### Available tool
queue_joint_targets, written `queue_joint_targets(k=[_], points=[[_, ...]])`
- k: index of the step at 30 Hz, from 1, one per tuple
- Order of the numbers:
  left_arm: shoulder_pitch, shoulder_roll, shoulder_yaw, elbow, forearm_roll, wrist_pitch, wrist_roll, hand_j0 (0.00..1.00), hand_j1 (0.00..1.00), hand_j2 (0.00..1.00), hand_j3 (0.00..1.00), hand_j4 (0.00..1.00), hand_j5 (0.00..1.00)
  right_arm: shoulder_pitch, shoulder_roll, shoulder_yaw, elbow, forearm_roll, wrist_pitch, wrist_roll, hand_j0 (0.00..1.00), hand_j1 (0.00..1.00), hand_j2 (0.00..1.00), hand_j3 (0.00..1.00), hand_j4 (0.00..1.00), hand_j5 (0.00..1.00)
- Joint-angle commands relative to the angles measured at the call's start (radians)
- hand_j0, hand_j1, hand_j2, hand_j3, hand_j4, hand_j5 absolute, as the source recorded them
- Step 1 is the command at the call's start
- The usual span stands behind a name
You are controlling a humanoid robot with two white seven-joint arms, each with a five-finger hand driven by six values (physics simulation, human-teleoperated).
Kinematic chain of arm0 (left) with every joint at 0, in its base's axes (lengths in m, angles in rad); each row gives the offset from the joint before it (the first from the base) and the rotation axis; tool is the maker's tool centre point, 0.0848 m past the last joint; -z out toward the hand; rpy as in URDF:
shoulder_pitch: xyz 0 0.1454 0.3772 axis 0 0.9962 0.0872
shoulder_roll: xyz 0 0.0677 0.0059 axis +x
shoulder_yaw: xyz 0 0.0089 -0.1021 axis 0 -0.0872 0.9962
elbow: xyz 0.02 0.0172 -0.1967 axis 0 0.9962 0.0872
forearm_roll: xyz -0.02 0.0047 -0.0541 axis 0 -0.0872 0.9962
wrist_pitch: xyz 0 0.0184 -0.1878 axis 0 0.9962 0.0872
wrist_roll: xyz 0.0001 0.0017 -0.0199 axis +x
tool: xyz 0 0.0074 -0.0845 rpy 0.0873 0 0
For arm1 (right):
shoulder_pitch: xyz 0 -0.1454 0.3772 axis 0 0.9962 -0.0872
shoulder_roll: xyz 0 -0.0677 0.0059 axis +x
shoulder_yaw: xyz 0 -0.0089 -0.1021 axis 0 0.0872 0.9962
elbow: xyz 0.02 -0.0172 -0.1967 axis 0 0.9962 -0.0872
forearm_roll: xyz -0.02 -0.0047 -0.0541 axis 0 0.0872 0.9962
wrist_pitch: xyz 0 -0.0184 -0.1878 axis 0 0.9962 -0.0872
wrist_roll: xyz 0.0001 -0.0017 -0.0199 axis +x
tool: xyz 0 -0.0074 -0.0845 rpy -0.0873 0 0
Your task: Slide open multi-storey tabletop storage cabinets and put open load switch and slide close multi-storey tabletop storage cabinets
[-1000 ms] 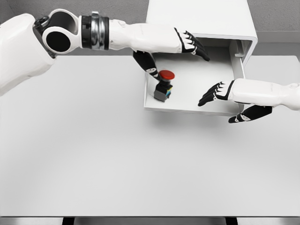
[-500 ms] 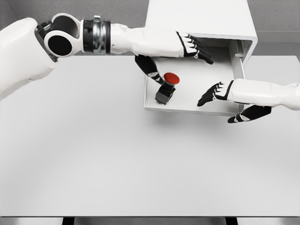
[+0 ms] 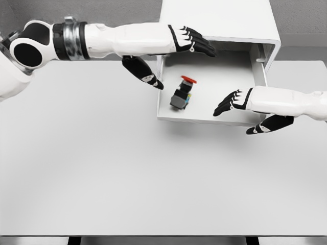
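Note:
A white cabinet [image 3: 219, 18] stands at the table's back edge with its drawer [image 3: 204, 115] pulled out toward me. The load switch [image 3: 183, 93], red button on a black and grey body, lies tipped on its side on the drawer floor near the left wall. My left hand [image 3: 171, 58] is open above the drawer's back left corner, its fingers spread and its thumb hanging outside the left wall, clear of the switch. My right hand [image 3: 245, 112] rests at the drawer's front right corner, fingers over the inside and thumb below the front wall, holding nothing.
The white table [image 3: 102, 168] runs wide to the left and front of the drawer. Its front edge lies near the bottom of the view.
My left hand let go of the switch and drew back to the left and up. The switch tipped over and now lies on the drawer floor. The right hand stayed put.

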Motion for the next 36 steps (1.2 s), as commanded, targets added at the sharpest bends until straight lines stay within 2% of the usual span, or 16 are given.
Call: queue_joint_targets(k=[1, 5, 8, 11, 15, 18, 28, 36], points=[[0.006, 0.127, 0.059, -0.054, 0.056, 0.003, 0.001, 1.0, 1.0, 1.0, 1.0, 1.0, 1.0, 0.001, -0.001, -0.001, 0.0, -0.007, 0.003, 0.0, 0.86, 0.86, 0.86, 0.86, 0.86, 0.86], [0.132, 0.242, 0.171, -0.054, 0.093, 0.003, 0.001, 1.0, 1.0, 1.0, 1.0, 1.0, 1.0, 0.0, -0.001, -0.001, 0.0, -0.007, 0.003, 0.0, 0.86, 0.86, 0.86, 0.86, 0.86, 0.86], [0.2, 0.27, 0.187, -0.045, 0.115, 0.003, -0.001, 1.0, 1.0, 1.0, 1.0, 1.0, 1.0, 0.001, -0.001, -0.001, 0.0, -0.007, 0.003, 0.0, 0.86, 0.86, 0.86, 0.86, 0.86, 0.86], [0.352, 0.318, 0.294, -0.037, 0.113, 0.003, -0.007, 1.0, 1.0, 1.0, 1.0, 1.0, 1.0, 0.001, 0.0, -0.001, 0.0, -0.007, 0.003, 0.0, 0.86, 0.86, 0.86, 0.86, 0.86, 0.86], [0.454, 0.318, 0.3, -0.037, 0.113, 0.003, -0.012, 1.0, 1.0, 1.0, 1.0, 1.0, 1.0, 0.0, 0.011, -0.001, 0.001, -0.009, 0.003, 0.0, 0.83, 0.83, 0.83, 0.83, 0.83, 0.83], [0.505, 0.318, 0.3, -0.011, 0.109, 0.003, -0.013, 1.0, 1.0, 1.0, 1.0, 1.0, 1.0, 0.0, 0.014, -0.001, 0.001, -0.009, 0.003, 0.0, 0.83, 0.83, 0.83, 0.83, 0.83, 0.83], [0.571, 0.308, 0.317, -0.008, 0.107, 0.003, -0.013, 1.0, 1.0, 1.0, 1.0, 1.0, 1.0, -0.012, 0.042, -0.004, 0.015, -0.012, 0.003, 0.012, 0.83, 0.83, 0.83, 0.83, 0.83, 0.83], [0.574, 0.302, 0.32, -0.016, 0.103, 0.003, -0.027, 1.0, 1.0, 1.0, 1.0, 1.0, 1.0, -0.012, 0.069, -0.005, 0.035, -0.012, 0.003, 0.027, 0.83, 0.83, 0.83, 0.83, 0.83, 0.83]])
